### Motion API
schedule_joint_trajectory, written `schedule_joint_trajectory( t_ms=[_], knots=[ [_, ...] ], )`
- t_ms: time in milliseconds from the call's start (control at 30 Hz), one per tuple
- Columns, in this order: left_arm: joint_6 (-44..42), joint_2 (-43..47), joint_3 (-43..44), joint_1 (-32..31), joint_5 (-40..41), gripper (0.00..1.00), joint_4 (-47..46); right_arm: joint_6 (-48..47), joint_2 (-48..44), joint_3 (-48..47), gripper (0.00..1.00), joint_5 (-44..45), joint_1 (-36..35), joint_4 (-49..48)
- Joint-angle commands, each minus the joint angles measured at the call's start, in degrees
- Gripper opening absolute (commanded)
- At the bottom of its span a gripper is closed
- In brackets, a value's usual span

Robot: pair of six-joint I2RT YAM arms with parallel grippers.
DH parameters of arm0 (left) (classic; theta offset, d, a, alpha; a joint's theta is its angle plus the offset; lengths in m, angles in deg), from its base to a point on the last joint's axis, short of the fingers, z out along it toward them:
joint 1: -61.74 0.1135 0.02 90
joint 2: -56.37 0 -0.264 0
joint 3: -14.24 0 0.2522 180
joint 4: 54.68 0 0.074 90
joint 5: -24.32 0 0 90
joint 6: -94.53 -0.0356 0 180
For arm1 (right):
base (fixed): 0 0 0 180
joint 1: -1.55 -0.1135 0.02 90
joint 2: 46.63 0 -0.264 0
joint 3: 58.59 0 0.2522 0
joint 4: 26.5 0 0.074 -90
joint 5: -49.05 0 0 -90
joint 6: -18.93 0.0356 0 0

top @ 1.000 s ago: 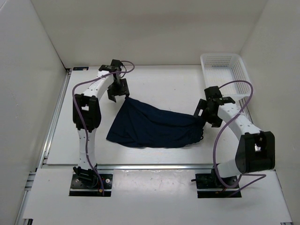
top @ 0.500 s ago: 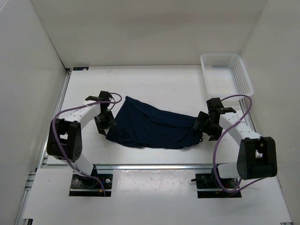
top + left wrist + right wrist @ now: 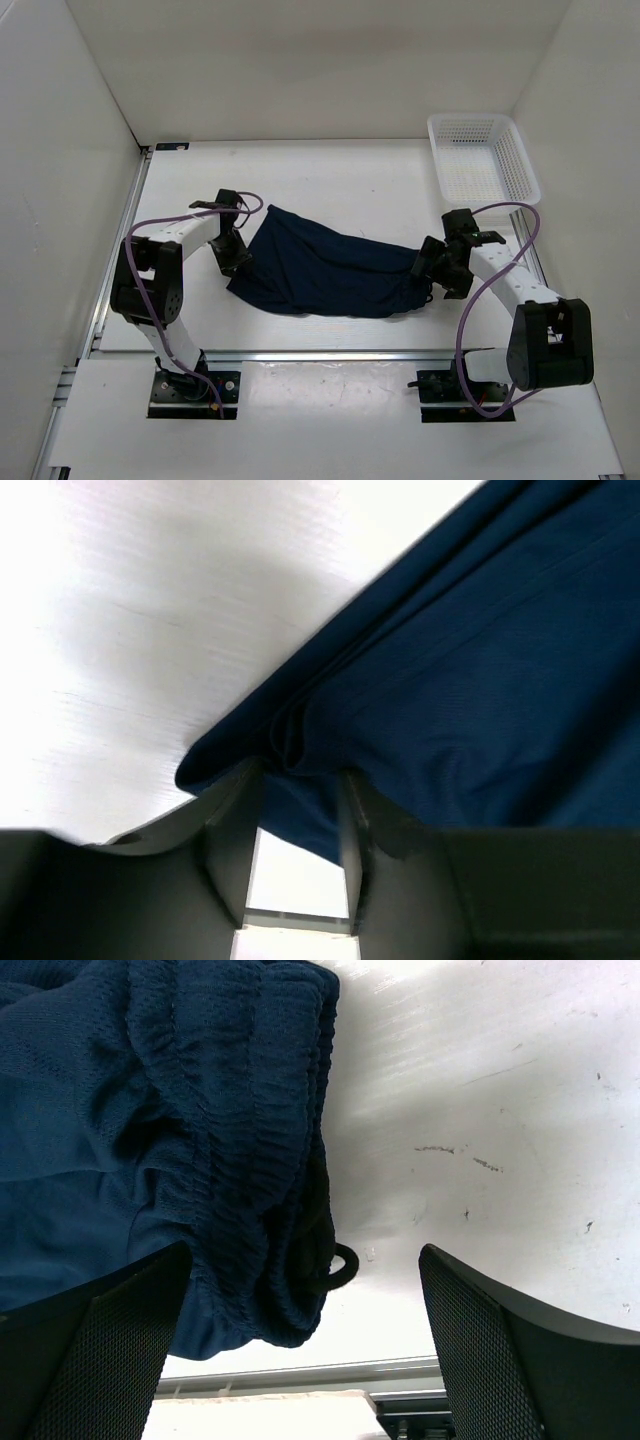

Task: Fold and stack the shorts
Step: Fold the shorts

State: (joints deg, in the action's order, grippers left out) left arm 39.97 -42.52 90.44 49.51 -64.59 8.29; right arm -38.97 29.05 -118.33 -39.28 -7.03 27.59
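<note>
The shorts (image 3: 330, 272) lie on the white worktop (image 3: 340, 175), spread out as a long dark navy shape between the two arms, nearer the front edge than the back wall; the fabric is loosely doubled, with soft creases running along it, broad at its left end and narrowing toward the gathered waistband at its right end.

The left hand (image 3: 232, 258) sits low at the left edge of the cloth; in the left wrist view its fingers (image 3: 230, 840) stand close together and are closing on a bunched fold of the navy hem but have not yet nipped it, so it does not yet have hold of the shorts; a sliver of bright worktop shows below the fold.

The right hand (image 3: 440, 272) sits low at the right end, at the waistband; in the right wrist view its fingers (image 3: 110, 1350) are spread wide and grip nothing; the ribbed elastic waistband lies between them and crowds against the finger on the left of that view, while the other finger stands apart over bare, lightly scuffed worktop; a small dark loop of cord (image 3: 340, 1265) pokes out from beneath the waistband.

The white mesh basket (image 3: 483, 160) stands in the far right corner, well apart from the shorts.
</note>
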Motion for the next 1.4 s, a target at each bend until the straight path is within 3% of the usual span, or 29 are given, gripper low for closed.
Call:
schedule_joint_trajectory(
  t_ms=[0, 200, 267, 300, 367, 400, 433, 533, 667, 767, 900, 1233, 1367],
  knots=[
    [0.2, 2.0, 2.2, -0.3, -1.3, 0.43, -1.3, -0.8, -1.2, 0.4, 0.99, -0.5, 0.3, -0.2],
    [0.2, 4.6, 2.2, -0.3, -1.9, 0.38, 0.4, -0.8, -1.2, 0.4, 0.99, 0.5, 0.3, 0.9],
    [0.2, 5.2, 2.2, -0.3, -1.9, 0.48, 1.3, -0.8, -1.2, 0.4, 0.99, 0.5, 0.3, 0.9],
    [0.2, 5.7, 2.2, -0.3, -1.9, 0.59, 2.3, -0.8, -1.2, 0.4, 0.99, 0.5, 0.3, 0.9],
    [-0.5, 6.3, 2.7, -0.3, -1.9, 0.70, 4.0, -0.8, -1.2, 0.4, 0.99, 0.5, 0.3, 0.9],
    [-1.0, 6.3, 4.1, -0.3, -1.9, 0.81, 4.6, -0.8, -0.6, -0.2, 0.99, 0.5, 0.3, 0.9],
    [-1.0, 6.3, 4.7, -0.3, -1.9, 0.82, 5.2, -0.8, -0.6, -0.2, 0.99, 0.5, 0.3, 0.9],
    [-1.0, 7.0, 6.0, -0.9, -0.6, 0.82, 5.2, -0.8, -0.6, -0.2, 0.99, 0.5, 0.3, 0.9],
    [-1.0, 3.4, 8.2, -0.9, 0.6, 0.65, 5.2, -0.8, -0.6, -0.2, 0.99, 0.5, 0.3, 0.9],
    [-1.0, 0.0, 9.0, -1.4, 1.1, 0.62, 4.7, -0.8, -0.6, -0.2, 0.99, 0.5, 0.3, 0.9],
    [-1.5, -2.4, 9.0, -1.9, 1.1, 0.50, 3.8, -0.8, -0.6, -0.2, 0.99, 0.5, 0.3, 0.9],
    [-2.0, -3.1, 6.4, -1.9, 3.0, 0.55, 2.7, -0.8, 0.4, -0.2, 0.99, 0.5, 0.3, 0.9],
    [-2.0, -3.1, 5.3, -1.9, 3.0, 0.48, 2.2, -1.3, 0.4, -0.2, 0.99, 0.5, 0.3, 0.9]
  ],
)
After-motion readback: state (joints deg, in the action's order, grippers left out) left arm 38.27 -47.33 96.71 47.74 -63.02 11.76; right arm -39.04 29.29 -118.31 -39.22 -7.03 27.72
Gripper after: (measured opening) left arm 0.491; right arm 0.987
